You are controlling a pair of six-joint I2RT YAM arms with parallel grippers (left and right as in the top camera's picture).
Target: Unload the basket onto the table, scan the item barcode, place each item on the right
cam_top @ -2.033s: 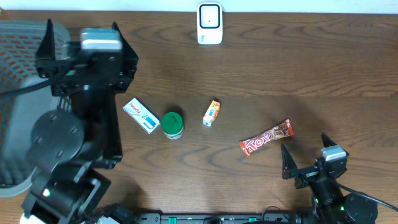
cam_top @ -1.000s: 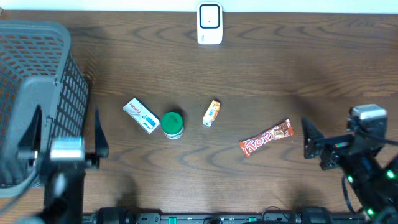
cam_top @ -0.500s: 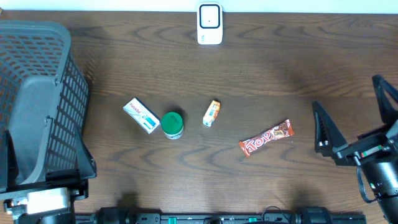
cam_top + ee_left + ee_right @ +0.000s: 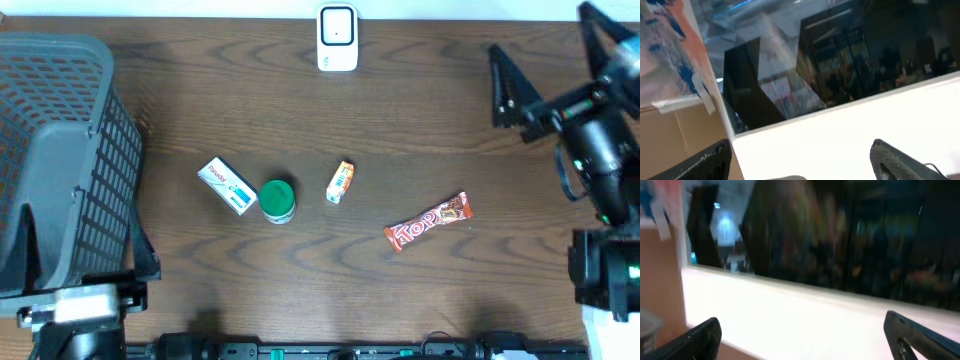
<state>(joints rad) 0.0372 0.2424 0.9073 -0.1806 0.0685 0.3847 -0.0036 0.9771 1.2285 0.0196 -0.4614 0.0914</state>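
The right arm reaches along the right side of the desk (image 4: 420, 120) to its far corner, the right gripper (image 4: 538, 28) pointing toward the far edge, tilted to the left. Its fingers (image 4: 505, 85) are spread as wide as they go, with nothing between them. Its wrist view is blurred and faces a pale ledge and dark windows rather than the desk, the two fingers (image 4: 695, 341) showing only at the bottom corners. The left arm is drawn in at the near left corner, the left gripper (image 4: 80, 228) beside and partly over the grey basket (image 4: 60, 120), its fingers (image 4: 710, 161) also wide apart and empty, the camera facing upward. The items lie untouched mid-desk: a white and blue box (image 4: 227, 185), just beside it a green-lidded jar (image 4: 277, 200), a small orange carton (image 4: 341, 182), and a red candy bar (image 4: 428, 222). The white scanner (image 4: 337, 38) stands at the far edge.
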